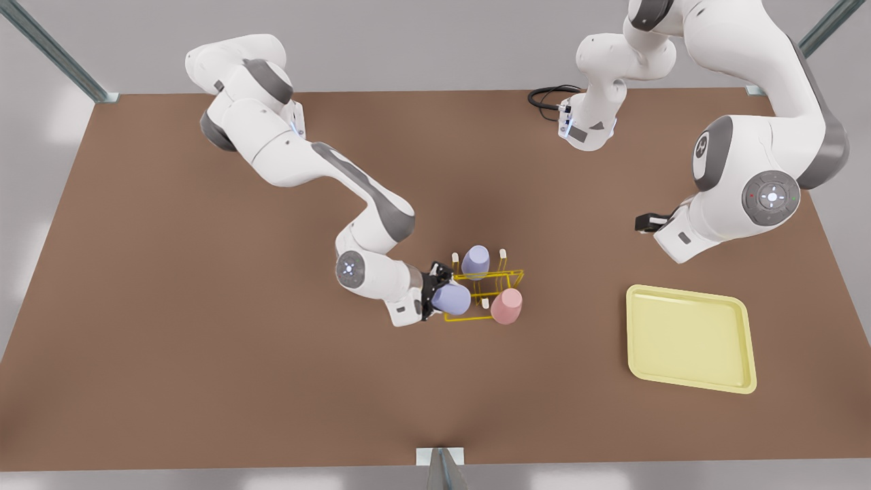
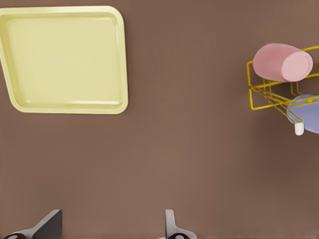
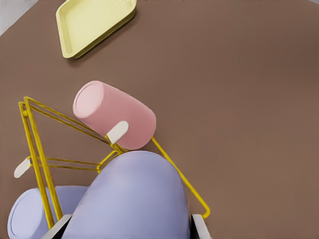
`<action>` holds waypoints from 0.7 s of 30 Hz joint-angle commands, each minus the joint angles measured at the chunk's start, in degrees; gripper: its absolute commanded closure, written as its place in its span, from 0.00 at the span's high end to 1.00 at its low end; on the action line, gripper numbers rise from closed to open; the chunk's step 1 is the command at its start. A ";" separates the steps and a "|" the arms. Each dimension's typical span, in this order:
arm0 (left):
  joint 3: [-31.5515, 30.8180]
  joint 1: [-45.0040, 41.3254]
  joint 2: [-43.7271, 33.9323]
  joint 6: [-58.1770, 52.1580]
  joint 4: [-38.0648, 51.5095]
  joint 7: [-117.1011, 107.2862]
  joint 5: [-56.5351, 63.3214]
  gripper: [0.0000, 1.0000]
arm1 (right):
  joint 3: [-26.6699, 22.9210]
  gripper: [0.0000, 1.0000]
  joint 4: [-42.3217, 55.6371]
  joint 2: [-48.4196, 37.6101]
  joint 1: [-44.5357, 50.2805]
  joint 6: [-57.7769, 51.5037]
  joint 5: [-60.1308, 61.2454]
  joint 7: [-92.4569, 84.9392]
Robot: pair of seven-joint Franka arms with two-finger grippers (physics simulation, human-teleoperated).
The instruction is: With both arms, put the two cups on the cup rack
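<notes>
My right gripper (image 1: 435, 291) clamps the light, rigid, slippery lavender cup (image 1: 452, 298) mid-wall beside the rack (image 1: 507, 278); my left gripper (image 2: 112, 226) waits spread.

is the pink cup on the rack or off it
On it. The pink cup sits upturned over a peg of the yellow rack, clear of both grippers.
</notes>
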 commanded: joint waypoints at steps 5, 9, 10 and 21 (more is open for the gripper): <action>0.00 0.00 -0.07 -0.92 0.02 4.87 0.02 1.00 | -0.07 1.00 0.69 0.71 0.52 0.89 -0.09 -0.07; 0.00 0.00 -0.07 -1.01 0.02 4.87 0.11 1.00 | -0.07 1.00 1.22 0.71 0.61 0.89 -0.09 -0.07; 0.00 -0.09 -0.07 -1.01 0.02 4.87 0.11 1.00 | -0.16 1.00 1.66 0.71 0.87 0.89 -0.09 -0.07; -0.09 0.00 -0.07 -1.36 0.02 4.87 0.11 1.00 | -2.96 1.00 7.72 -14.84 -13.53 -59.39 -28.65 59.97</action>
